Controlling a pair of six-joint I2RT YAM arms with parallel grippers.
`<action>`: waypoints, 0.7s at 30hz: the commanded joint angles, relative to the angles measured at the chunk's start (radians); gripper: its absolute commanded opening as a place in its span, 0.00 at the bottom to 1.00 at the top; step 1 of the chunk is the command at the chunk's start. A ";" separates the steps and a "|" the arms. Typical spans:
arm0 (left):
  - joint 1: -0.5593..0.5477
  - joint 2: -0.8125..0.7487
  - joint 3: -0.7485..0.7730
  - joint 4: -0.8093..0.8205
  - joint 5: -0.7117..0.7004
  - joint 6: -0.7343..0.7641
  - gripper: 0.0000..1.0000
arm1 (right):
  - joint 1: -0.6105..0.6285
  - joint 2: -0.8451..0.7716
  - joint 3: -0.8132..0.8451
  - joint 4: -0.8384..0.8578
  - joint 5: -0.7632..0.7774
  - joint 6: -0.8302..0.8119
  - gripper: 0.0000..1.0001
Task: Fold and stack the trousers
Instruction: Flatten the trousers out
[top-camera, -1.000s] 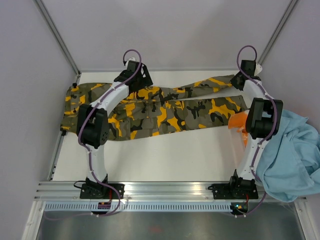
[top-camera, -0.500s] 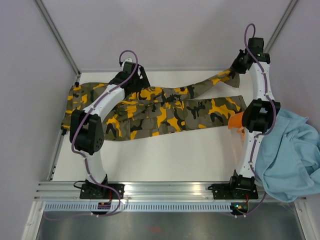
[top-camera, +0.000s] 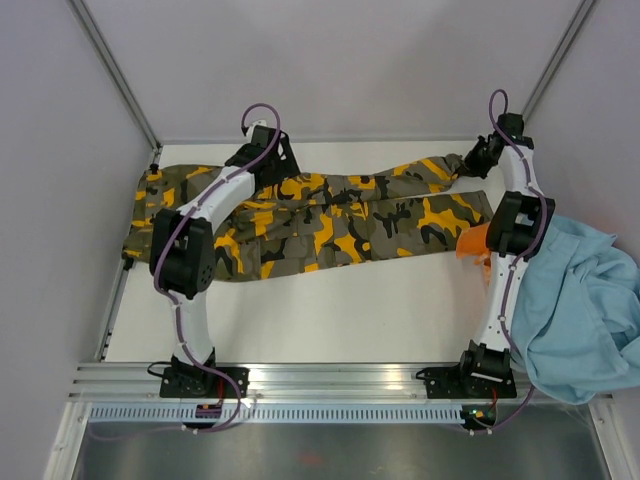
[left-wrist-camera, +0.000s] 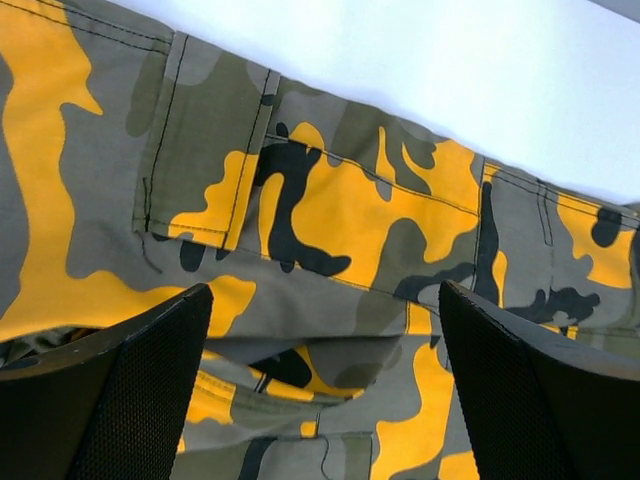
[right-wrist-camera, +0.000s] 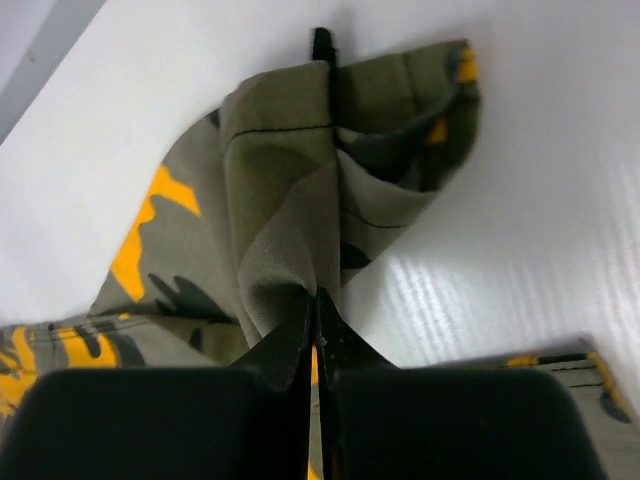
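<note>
The camouflage trousers (top-camera: 330, 220) lie spread across the back of the table, waist at the left, legs to the right. My left gripper (top-camera: 283, 168) hovers over the upper thigh area, jaws wide open; in the left wrist view (left-wrist-camera: 325, 380) the cloth with a pocket flap lies between the fingers (left-wrist-camera: 130, 390). My right gripper (top-camera: 470, 163) is shut on the hem end of the far leg and holds it a little off the table; in the right wrist view (right-wrist-camera: 318, 300) the cloth (right-wrist-camera: 290, 190) is pinched between the closed jaws.
A light-blue garment (top-camera: 590, 310) is heaped at the right edge, with an orange garment (top-camera: 475, 245) beside the right arm. The white table (top-camera: 350, 310) has metal rails at the front. Grey walls stand close behind and to the left.
My right gripper, which had lifted the far leg's end up and back, has come down lower and the leg lies flatter. My left arm shifted slightly over the thigh.
</note>
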 joint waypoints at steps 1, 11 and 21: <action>0.003 0.054 0.081 0.031 0.023 -0.008 0.99 | -0.003 -0.064 -0.049 0.077 0.066 -0.009 0.00; -0.101 0.222 0.231 0.161 0.228 0.008 0.96 | -0.104 -0.283 -0.388 0.232 0.127 0.017 0.00; -0.191 0.343 0.406 0.294 0.324 -0.059 0.96 | -0.081 -0.488 -0.630 0.431 -0.081 0.048 0.00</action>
